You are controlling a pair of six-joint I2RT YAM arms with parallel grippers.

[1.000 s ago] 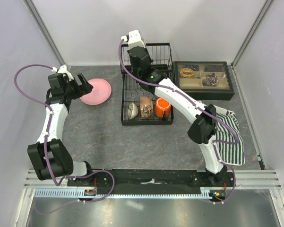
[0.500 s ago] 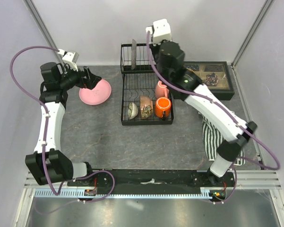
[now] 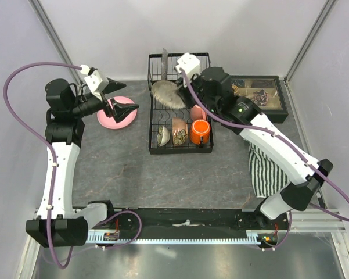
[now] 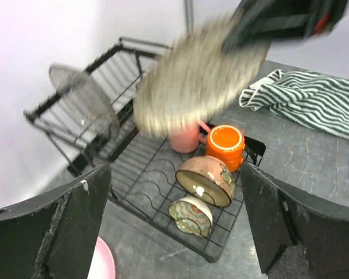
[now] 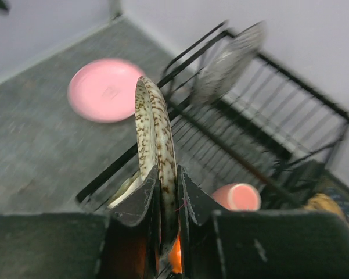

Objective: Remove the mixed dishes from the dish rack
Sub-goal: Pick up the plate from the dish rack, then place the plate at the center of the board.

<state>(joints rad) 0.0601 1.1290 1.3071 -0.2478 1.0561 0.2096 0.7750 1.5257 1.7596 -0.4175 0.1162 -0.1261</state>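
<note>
My right gripper (image 3: 184, 94) is shut on the rim of the grey speckled plate (image 3: 167, 94), held on edge above the black wire dish rack (image 3: 154, 125); the wrist view shows the plate (image 5: 153, 128) clamped between the pads (image 5: 193, 192). A second grey plate (image 3: 164, 61) stands in the rack's upright slots. The lower basket holds the pink mug (image 3: 197, 110), orange mug (image 3: 200, 131), brown bowl (image 3: 179, 131) and small pale bowl (image 3: 162, 137). The pink plate (image 3: 111, 116) lies on the table. My left gripper (image 3: 123, 107) is open and empty above it.
A dark compartmented tray of trinkets (image 3: 252, 96) sits right of the rack. A striped cloth (image 3: 267, 168) lies under my right arm's forearm. White walls close the back and sides. Grey tabletop (image 3: 133, 168) lies in front of the rack.
My right arm has drawn back from the rack's upright section, and the speckled plate now shows in its gripper over the rack. My left arm has risen and turned toward the rack.
</note>
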